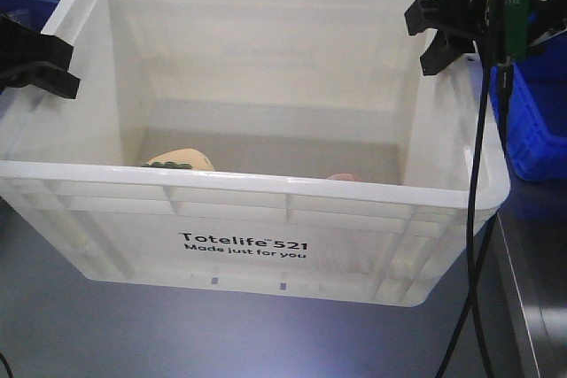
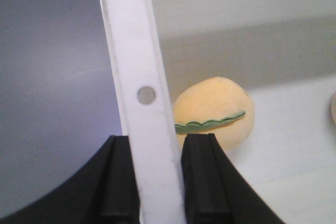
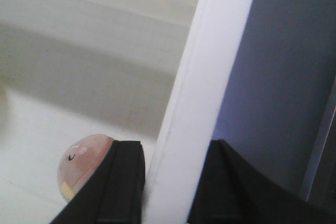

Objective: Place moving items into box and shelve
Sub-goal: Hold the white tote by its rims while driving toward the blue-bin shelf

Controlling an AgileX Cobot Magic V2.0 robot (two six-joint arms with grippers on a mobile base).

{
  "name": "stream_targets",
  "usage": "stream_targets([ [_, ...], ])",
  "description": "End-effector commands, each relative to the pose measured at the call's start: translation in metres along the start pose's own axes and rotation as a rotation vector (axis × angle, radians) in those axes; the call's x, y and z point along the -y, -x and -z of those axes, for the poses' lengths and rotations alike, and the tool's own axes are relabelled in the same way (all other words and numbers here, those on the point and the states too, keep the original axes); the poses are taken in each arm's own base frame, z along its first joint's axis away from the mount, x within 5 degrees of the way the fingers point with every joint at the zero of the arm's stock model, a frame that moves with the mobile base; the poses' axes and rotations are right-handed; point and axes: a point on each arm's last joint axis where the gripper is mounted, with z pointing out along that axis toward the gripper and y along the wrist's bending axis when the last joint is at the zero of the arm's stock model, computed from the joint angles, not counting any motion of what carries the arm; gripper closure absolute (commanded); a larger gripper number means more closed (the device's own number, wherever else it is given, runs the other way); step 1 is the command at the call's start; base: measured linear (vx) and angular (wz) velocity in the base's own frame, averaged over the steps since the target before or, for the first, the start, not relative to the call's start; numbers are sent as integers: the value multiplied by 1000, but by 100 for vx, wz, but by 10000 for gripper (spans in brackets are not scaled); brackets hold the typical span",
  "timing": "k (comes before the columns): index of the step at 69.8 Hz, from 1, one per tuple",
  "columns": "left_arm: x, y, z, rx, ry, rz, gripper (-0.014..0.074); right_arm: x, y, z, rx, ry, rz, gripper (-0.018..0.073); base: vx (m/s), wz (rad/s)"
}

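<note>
**A:** What do we have, big to small?

**B:** We've got the two grippers holding the white box (image 1: 266, 210) in the air, with the "Totelife 521" print facing the front camera. A blue bin (image 1: 536, 130) sits just beside its right end.

**A:** Arms?

**B:** We see the left gripper (image 2: 156, 141) over the box's left rim, one jaw inside the wall and one outside. The rim fills the gap and touches both jaws, so we read it as clamped on the box. The right gripper (image 3: 176, 150) is the same on the right rim, pinching the wall. A black cable (image 1: 478, 219) hangs from that arm across the box's right corner.

**A:** Items?

**B:** Both are on the box floor. We see the cream-yellow toy (image 2: 215, 108), green leafy mark up, near the left wall and towards the front. The pinkish-brown toy (image 3: 81, 166) is near the right wall, partly hidden behind the inner jaw. The two are apart.
</note>
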Motion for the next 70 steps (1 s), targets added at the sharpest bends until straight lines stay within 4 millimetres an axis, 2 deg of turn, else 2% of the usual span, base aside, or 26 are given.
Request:
stream_targets([
  [1,13,11,26,179,-58,-10,613,-9,6,33,170,61,35,571,43,-26],
  [70,13,11,26,178,-58,-10,613,-9,6,33,170,61,35,571,45,-14],
])
